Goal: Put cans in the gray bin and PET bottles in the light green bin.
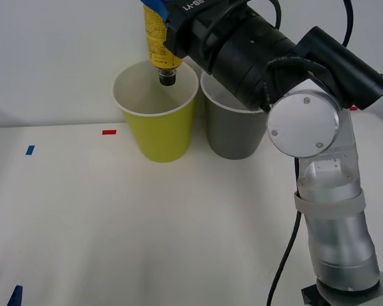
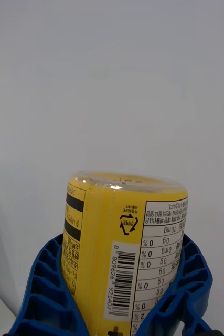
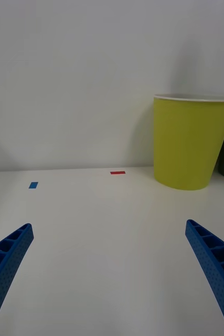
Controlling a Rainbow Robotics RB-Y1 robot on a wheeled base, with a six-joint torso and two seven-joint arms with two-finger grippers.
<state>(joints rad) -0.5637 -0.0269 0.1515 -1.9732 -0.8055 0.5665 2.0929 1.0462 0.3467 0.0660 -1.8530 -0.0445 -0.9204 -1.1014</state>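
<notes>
The right gripper clamps the PET bottle cap-down above the light green bin; the left gripper waits near, fingers spread.

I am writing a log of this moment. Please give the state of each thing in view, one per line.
PET bottle: held cap down over the light green bin, not released.
Light green bin: upright on the table, open.
Gray bin: upright beside the green one, partly hidden by the right arm.
Right gripper: shut on the bottle.
Left gripper: open, low over the table, holding nothing.
</notes>
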